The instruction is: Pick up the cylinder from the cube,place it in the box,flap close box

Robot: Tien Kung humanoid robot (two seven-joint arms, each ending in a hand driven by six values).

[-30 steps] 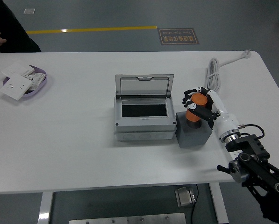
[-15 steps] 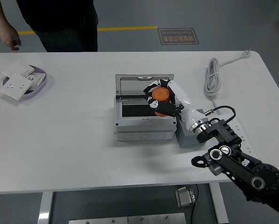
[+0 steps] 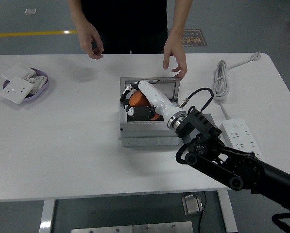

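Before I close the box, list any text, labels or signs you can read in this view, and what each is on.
Floor sign behind the table: pale print on a brown plate, too blurred to read.
Switch plates in the purple tray: no print visible.
Power strip: no legible marking.
Grey box, orange cylinder in the right hand: no text visible.

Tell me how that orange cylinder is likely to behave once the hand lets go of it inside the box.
The orange cylinder looks rigid and smooth, so it may slip if the right hand loosens early. Being round, it would probably roll if it lands on its side, though the walls of the grey box should stop it. It seems light, since one hand carries it.
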